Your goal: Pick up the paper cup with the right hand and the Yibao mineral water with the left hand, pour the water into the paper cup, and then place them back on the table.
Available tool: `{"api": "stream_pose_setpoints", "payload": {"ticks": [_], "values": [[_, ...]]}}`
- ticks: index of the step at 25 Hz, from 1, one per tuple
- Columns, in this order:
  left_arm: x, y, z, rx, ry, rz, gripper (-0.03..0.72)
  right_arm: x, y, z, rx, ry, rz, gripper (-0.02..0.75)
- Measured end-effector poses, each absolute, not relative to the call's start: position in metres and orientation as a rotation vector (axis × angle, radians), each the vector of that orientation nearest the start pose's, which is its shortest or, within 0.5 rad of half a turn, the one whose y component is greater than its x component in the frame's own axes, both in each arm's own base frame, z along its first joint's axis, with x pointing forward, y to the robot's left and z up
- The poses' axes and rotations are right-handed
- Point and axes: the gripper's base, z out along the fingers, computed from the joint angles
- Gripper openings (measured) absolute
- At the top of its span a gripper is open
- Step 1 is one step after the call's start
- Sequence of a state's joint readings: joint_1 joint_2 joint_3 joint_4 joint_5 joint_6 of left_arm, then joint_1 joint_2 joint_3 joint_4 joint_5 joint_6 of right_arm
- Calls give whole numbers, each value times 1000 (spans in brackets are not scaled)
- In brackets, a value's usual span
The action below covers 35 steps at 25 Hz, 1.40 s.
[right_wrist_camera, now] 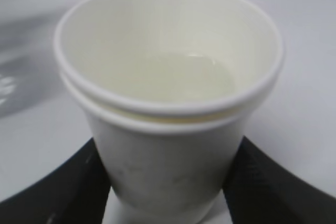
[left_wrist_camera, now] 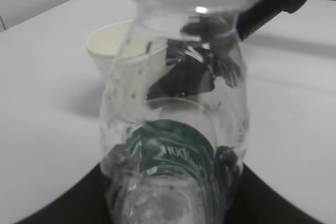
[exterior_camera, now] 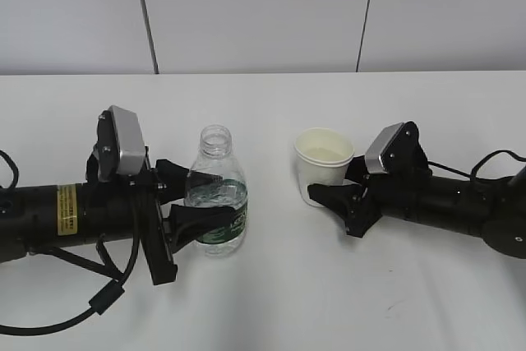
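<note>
Bottle is held upright above the table, left gripper clenched around it. Right gripper grasps the cup, which holds water.

Backdrop: pale grey flat panelled wall running along the table's far edge, divided by two thin dark vertical seams, one left, one right.

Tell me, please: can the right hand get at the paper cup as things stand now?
Probably yes. The right hand already has its jaws on either side of the paper cup, which stands upright on the table, and nothing else lies between them.
</note>
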<state>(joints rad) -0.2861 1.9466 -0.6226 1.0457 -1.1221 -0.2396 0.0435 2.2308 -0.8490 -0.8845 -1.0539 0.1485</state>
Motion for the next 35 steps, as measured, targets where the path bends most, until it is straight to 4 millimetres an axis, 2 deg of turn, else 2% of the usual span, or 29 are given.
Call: {"api": "stream_pose_setpoints", "payload": {"ticks": [4, 10, 14, 21, 25, 28, 35], "values": [[267, -149, 109, 1077, 1587, -797, 326, 344, 74, 55, -831, 1748, 511, 474], [279, -144, 109, 963, 1602, -691, 326, 321, 69, 56, -827, 1755, 516, 473], [284, -141, 111, 898, 1613, -643, 326, 313, 69, 56, -865, 1747, 505, 473], [297, -160, 113, 913, 1557, -652, 326, 310, 70, 56, -908, 1733, 517, 473], [306, -164, 107, 912, 1555, -653, 326, 311, 70, 56, -903, 1734, 514, 473], [306, -167, 100, 914, 1574, -659, 326, 311, 70, 56, -895, 1734, 509, 473], [303, -179, 101, 876, 1577, -664, 326, 312, 69, 56, -899, 1729, 492, 473]]}}
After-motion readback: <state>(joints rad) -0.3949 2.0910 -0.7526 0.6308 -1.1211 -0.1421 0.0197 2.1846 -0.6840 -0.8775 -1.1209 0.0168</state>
